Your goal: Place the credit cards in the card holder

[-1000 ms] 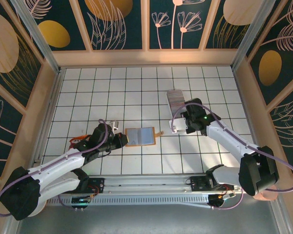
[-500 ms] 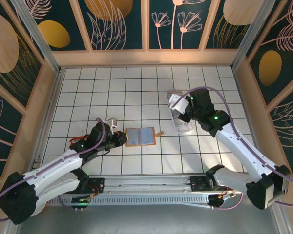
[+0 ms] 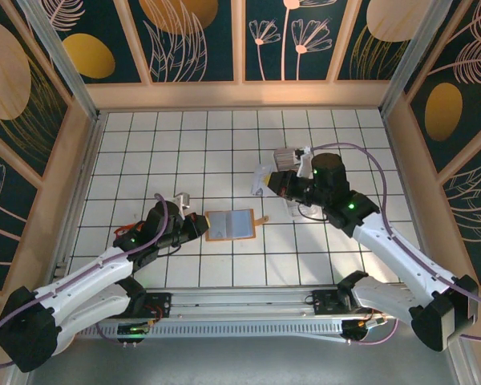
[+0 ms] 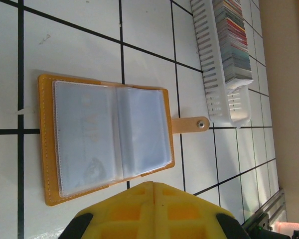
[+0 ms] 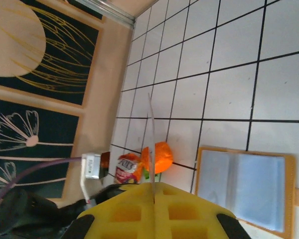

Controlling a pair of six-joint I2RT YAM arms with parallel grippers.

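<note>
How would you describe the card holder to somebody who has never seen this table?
On the white tiled table, look just in front of the left gripper. The card holder lies open there: a tan leather cover with clear pockets and a clasp tab, unlike the long pale slotted tray of cards nearby.

Slotted white tray [image 4: 212,74] (on tiles [image 4: 144,40]), orange packet [image 5: 158,157].

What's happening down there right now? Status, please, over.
Left gripper shut, beside open card holder. Right gripper shut on one credit card, held above table. Orange item left of holder, not in the way.
</note>
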